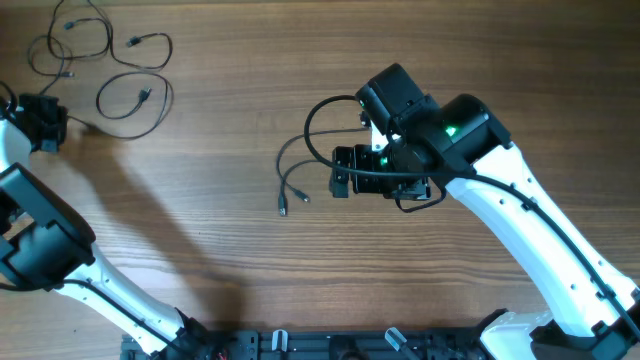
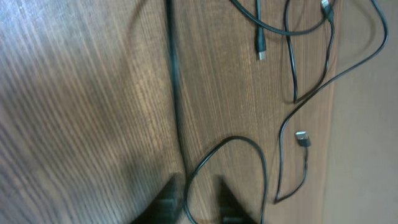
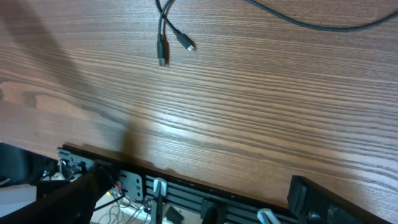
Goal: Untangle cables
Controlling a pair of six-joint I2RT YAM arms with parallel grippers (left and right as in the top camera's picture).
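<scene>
- Most of the thin black cables with small plug ends (image 1: pixel 105 50) lie looped at the wooden tabletop's (image 1: pixel 200 230) far-left corner; one separate black strand (image 1: pixel 306 130) lies mid-tabletop.
- The left pincer (image 2: pixel 196 198) is released, straddling one loop (image 2: pixel 236 140), I think; the right pincer (image 1: pixel 342 172) is released beside the separate strand.
- A careless tug could tighten the loops or drag them over the edge.

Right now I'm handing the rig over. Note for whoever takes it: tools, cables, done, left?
Left tool: slightly open, with one strand of the far-left cables running between its fingers. It does not look clamped.
Right tool: open, empty, hovering mid-scene.
Done: one loose cable lies apart beside the right tool, its plug ends free.
Left: the far-left cables overlap in crossing loops and need separating.
</scene>
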